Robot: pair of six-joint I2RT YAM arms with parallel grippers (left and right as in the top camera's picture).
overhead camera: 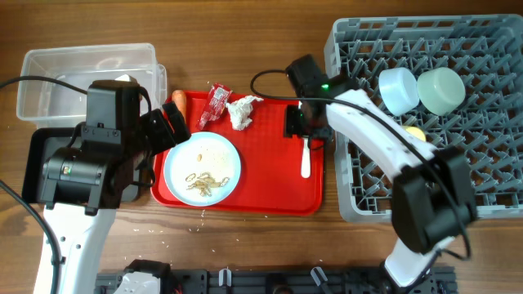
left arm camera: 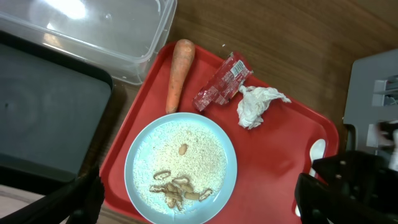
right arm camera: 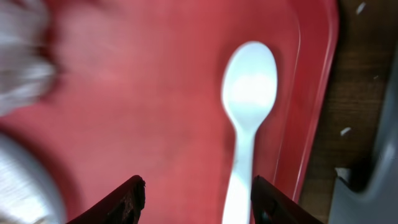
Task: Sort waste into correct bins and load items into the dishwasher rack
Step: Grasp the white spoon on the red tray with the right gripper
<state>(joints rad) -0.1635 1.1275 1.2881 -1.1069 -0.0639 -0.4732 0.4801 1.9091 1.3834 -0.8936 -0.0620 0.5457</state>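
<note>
Right gripper (right arm camera: 198, 193) jaws spread astride spoon (right arm camera: 249, 87), flat beside red tray (right arm camera: 155, 112) rim; off-centre thin handle could slip on closing. Left gripper (left arm camera: 199, 199) jaws spread too.

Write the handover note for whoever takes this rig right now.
Left gripper: open, empty, above the carrot end of the red tray.
Right gripper: open over the spoon, handle between its fingers, not gripped.
Done: blue bowl, mint bowl and yellow cup are in the rack.
Left: load spoon and plate; bin the scraps on it, plus carrot, wrapper and tissue, all on the red tray. No waste visible in the clear tub or black tray.
</note>
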